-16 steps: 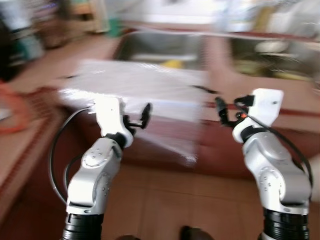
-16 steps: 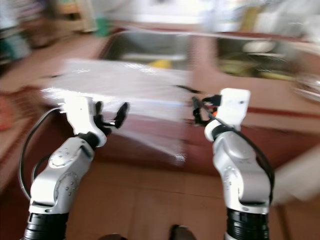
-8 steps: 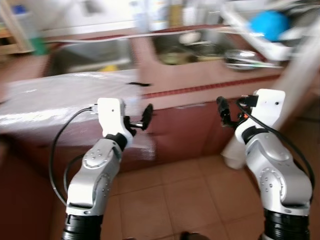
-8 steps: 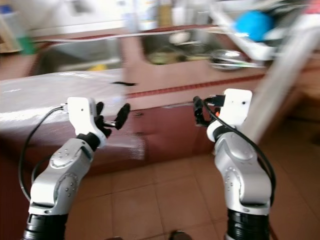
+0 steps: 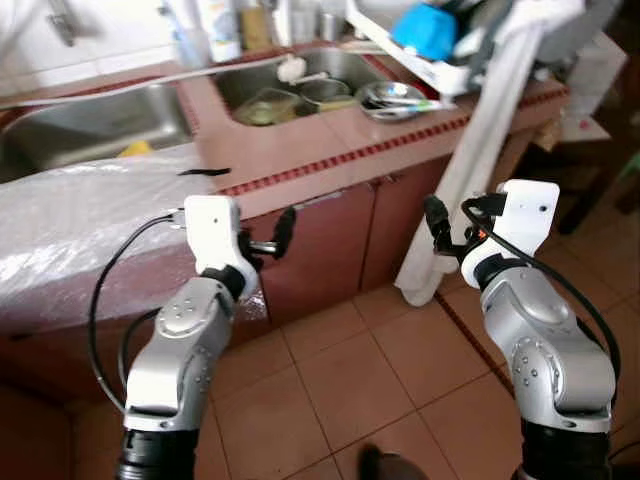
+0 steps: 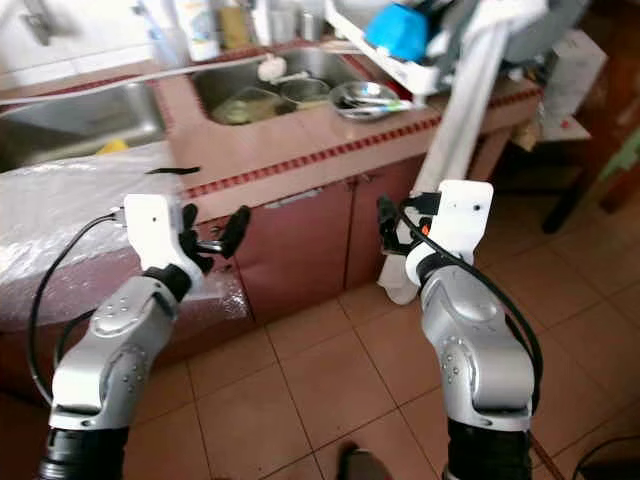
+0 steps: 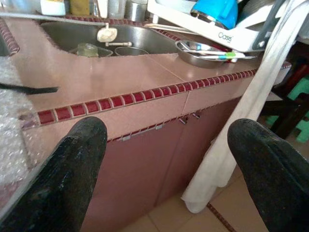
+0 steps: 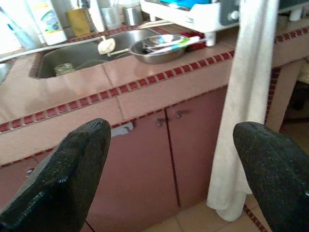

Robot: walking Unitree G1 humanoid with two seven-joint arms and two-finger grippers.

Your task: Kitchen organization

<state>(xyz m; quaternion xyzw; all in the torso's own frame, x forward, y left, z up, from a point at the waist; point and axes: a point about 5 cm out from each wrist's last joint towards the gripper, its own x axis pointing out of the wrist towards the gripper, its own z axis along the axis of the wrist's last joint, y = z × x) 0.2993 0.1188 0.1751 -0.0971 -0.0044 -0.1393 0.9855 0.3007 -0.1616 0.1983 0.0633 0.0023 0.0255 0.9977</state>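
I take the metal bowl (image 5: 392, 96) on the tiled desk (image 5: 300, 150) as the thing to organise, though the task names nothing in particular. It sits on the far right of the desk, just right of the right sink (image 5: 295, 85) and touching or nearly touching the white dish rack (image 7: 227, 36). The utensils lying in it, one with a green end (image 8: 166, 44), have their long axis running left to right across the bowl.

I judge I am in the approach step: nothing is held, and both arms are raised in front of the cabinet doors (image 6: 300, 245), well short of the desk. My left tool (image 5: 262, 240) has its fingers (image 7: 72, 169) spread wide and empty; my right tool (image 5: 440, 228) is likewise spread with nothing between its fingers (image 8: 67, 164).

Next I need to step closer and to the right, then lift the right tool above the desk edge to reach the bowl.

A white cloth (image 5: 470, 170) hangs from the rack down to the floor, right of the doors; it could snag my right arm. Bubble wrap (image 5: 70, 215) covers the left of the desk, near the left sink (image 5: 90, 125).
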